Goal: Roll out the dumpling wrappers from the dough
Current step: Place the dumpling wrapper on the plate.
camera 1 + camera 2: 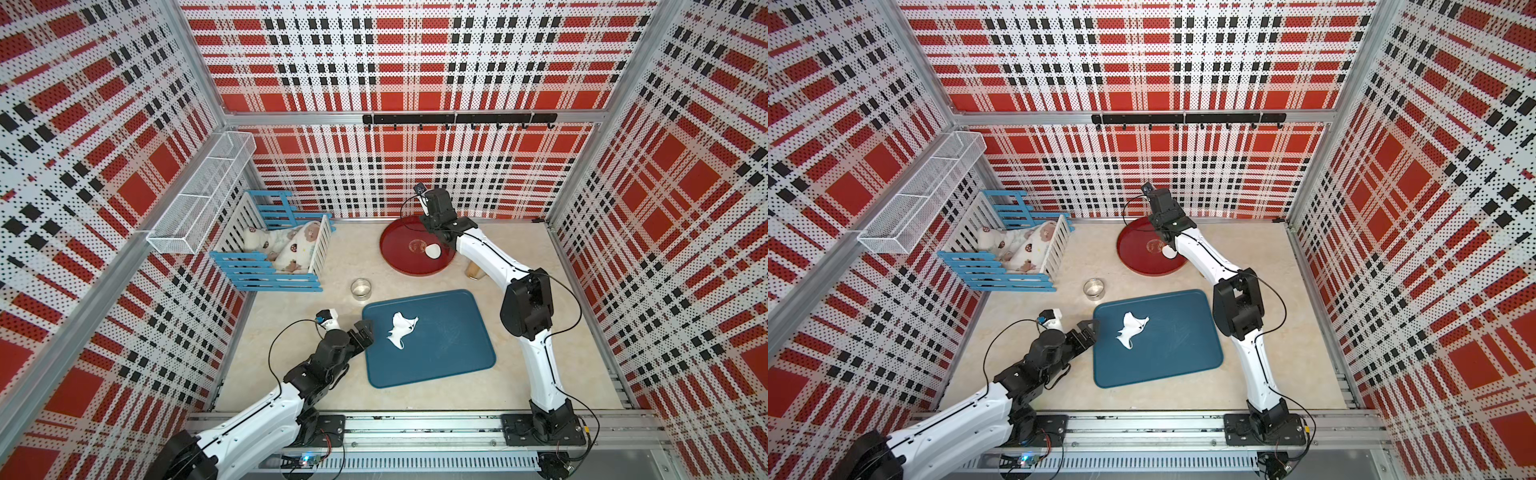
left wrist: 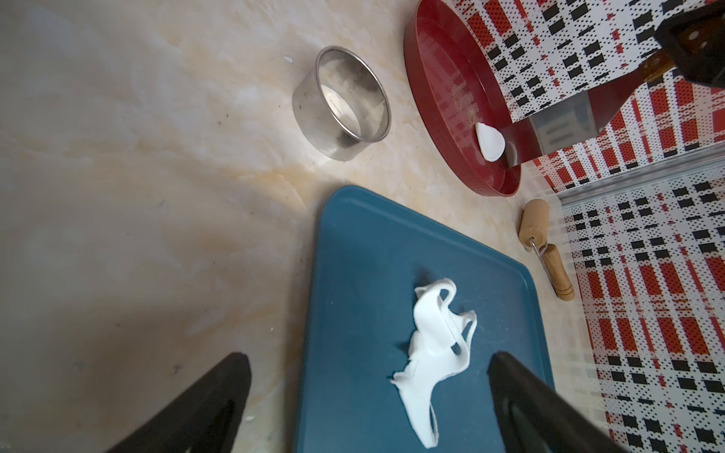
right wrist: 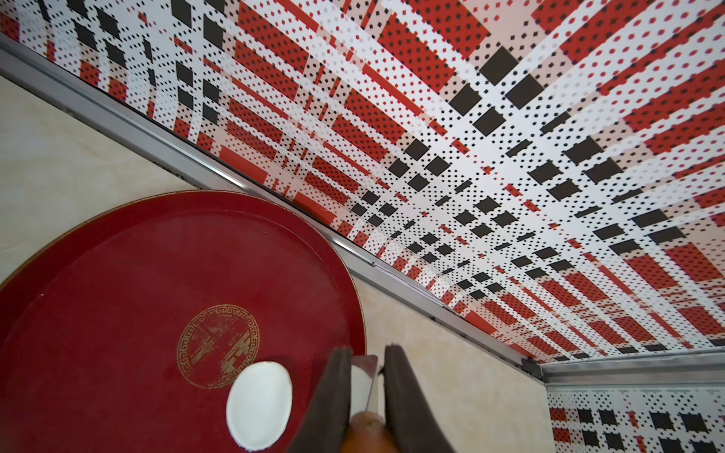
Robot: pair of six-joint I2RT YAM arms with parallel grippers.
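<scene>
Left gripper [image 1: 366, 333], jaws wide and empty, hovers at the blue tray's [image 1: 449, 353] left edge. On that tray lies the ragged dough [image 1: 401, 330], its long axis slanting front-to-back. Behind the blue tray, the right gripper [image 3: 367, 353] pinches a spatula [image 2: 561, 125] just beside the round dumpling wrapper [image 3: 259, 404] on a red tray [image 3: 117, 274].

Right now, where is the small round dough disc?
In a top view the dumpling wrapper lies in the red tray at the back, beside its gold emblem and the right gripper's spatula.

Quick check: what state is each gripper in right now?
Left gripper: open, holding nothing.
Right gripper: closed on the metal spatula, over the red tray.
</scene>
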